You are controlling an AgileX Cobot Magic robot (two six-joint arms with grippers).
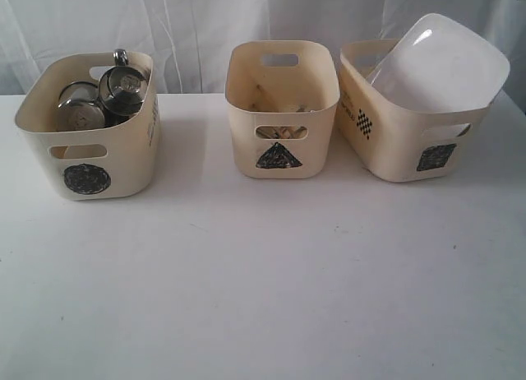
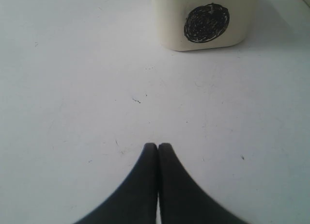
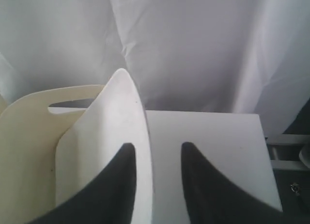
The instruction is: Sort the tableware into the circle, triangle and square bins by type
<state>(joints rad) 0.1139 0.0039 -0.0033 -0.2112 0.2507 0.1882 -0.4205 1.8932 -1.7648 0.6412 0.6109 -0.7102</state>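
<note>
While right jaws gape, plate [image 3: 106, 136] rim between

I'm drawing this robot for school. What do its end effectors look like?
The left end effector and the right end effector look alike: two smooth, matte black fingers each, curved like horns, wide at the base and narrowing to rounded tips. No cables or markings show, and the arms themselves are out of sight.

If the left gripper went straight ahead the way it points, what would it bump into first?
Probably the circle bin, near its corner. Only bare white table lies between it and the shut left gripper. It could just slip past that corner; depth is hard to judge.
</note>
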